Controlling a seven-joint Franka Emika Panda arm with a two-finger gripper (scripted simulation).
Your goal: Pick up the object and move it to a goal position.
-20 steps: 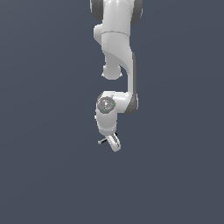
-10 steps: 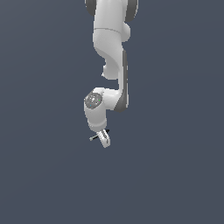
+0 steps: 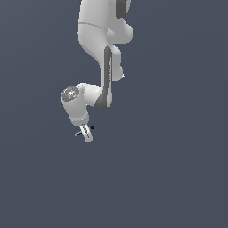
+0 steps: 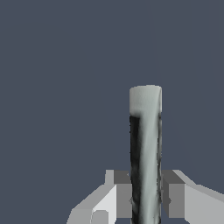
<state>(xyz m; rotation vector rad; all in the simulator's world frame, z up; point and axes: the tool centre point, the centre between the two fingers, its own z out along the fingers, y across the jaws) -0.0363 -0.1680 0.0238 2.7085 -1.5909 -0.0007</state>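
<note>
The object is a small thin stick (image 3: 84, 131) with a grey shaft and a black tip. It sits crosswise between the fingers of my gripper (image 3: 87, 136) in the exterior view, toward that view's left. In the wrist view the stick (image 4: 145, 148) is a pale grey cylinder with a dark streak, clamped between the two grey pads (image 4: 124, 199). The gripper (image 4: 145, 197) is shut on the stick and holds it clear above the flat grey surface.
The white arm (image 3: 100, 53) reaches down from the top of the exterior view. A plain dark grey surface (image 3: 169, 169) fills the rest of both views. No other object or goal marker shows.
The arm has swung toward the exterior view's left, carrying the stick with it. The gripper has stayed shut on the stick throughout.
</note>
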